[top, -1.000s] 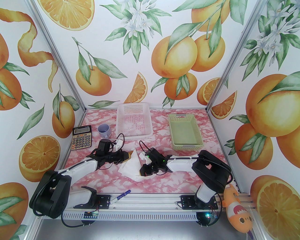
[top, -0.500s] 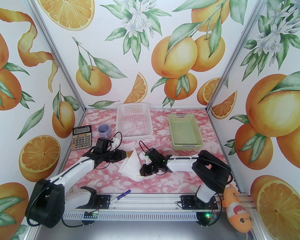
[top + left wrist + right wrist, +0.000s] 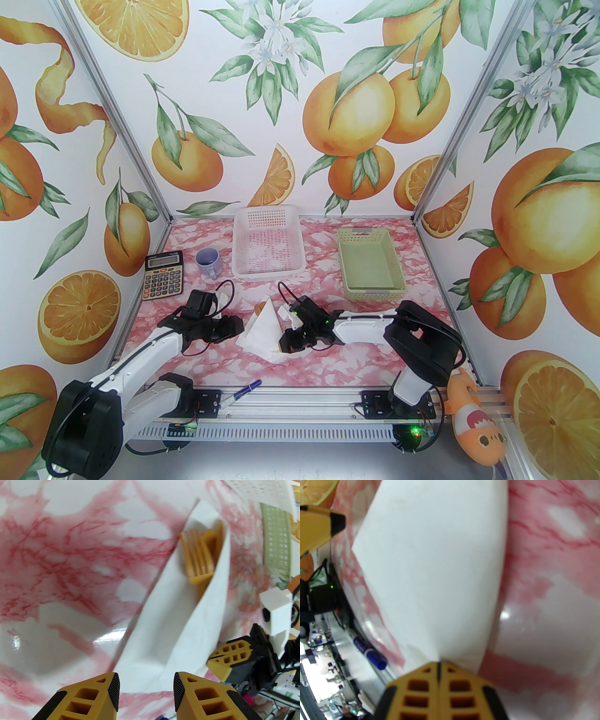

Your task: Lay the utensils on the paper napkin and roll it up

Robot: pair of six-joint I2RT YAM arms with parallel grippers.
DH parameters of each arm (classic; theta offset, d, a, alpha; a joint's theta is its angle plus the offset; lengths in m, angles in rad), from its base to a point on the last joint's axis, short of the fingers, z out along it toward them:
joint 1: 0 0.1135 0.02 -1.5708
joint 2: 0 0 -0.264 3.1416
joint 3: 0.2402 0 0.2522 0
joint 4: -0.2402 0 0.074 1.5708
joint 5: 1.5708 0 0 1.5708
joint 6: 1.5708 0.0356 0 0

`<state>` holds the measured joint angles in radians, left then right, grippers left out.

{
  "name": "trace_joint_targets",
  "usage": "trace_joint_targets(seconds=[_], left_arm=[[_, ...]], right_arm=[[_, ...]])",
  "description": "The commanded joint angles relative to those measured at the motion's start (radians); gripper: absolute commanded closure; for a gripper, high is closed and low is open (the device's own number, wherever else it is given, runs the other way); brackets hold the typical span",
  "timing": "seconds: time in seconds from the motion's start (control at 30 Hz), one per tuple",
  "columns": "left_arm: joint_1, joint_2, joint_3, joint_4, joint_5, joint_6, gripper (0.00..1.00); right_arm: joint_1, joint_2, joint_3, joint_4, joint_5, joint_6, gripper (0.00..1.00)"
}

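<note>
**Operator:** State of the left gripper?

**Arm:** My left gripper (image 3: 146,686) is released. Its ribbed black pads stand apart with nothing between them, just short of the paper napkin (image 3: 168,625).

**Operator:** And the right?

**Arm:** My right gripper (image 3: 438,665) is clenched on the napkin's near corner. The sheet is thin, matte white and folded tent-like over the utensils (image 3: 199,557), which are smooth and orange-brown, with the fork tines exposed.

**Operator:** Surface and room?

**Arm:** The table (image 3: 328,370) is glossy pink marble. The walls (image 3: 328,117) are printed with oranges and leaves.
</note>
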<state>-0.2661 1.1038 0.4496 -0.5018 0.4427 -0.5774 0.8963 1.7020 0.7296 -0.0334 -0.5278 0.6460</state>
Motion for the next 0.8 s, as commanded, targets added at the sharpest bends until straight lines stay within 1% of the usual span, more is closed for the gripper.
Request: trace_joint_targets(seconds=[0.0, 0.17, 0.23, 0.37, 0.57, 0.77], left_arm=[[-0.019, 0.056, -0.011, -0.009, -0.002, -0.014, 0.55], [-0.056, 0.102, -0.033, 0.052, 0.048, -0.029, 0.58], [-0.062, 0.108, -0.044, 0.087, 0.084, -0.043, 0.58], [-0.069, 0.11, -0.054, 0.129, 0.122, -0.059, 0.6], [-0.07, 0.103, -0.095, 0.344, 0.242, -0.18, 0.62], [-0.061, 0.114, -0.088, 0.365, 0.217, -0.184, 0.63]], right_arm=[[0.012, 0.044, -0.015, -0.112, 0.066, -0.014, 1.0], [0.012, 0.043, -0.013, -0.112, 0.066, -0.014, 1.0], [0.012, 0.044, -0.013, -0.112, 0.066, -0.014, 1.0], [0.012, 0.045, -0.012, -0.112, 0.065, -0.014, 1.0], [0.012, 0.042, -0.013, -0.112, 0.067, -0.015, 1.0], [0.012, 0.042, -0.013, -0.112, 0.066, -0.016, 1.0]])
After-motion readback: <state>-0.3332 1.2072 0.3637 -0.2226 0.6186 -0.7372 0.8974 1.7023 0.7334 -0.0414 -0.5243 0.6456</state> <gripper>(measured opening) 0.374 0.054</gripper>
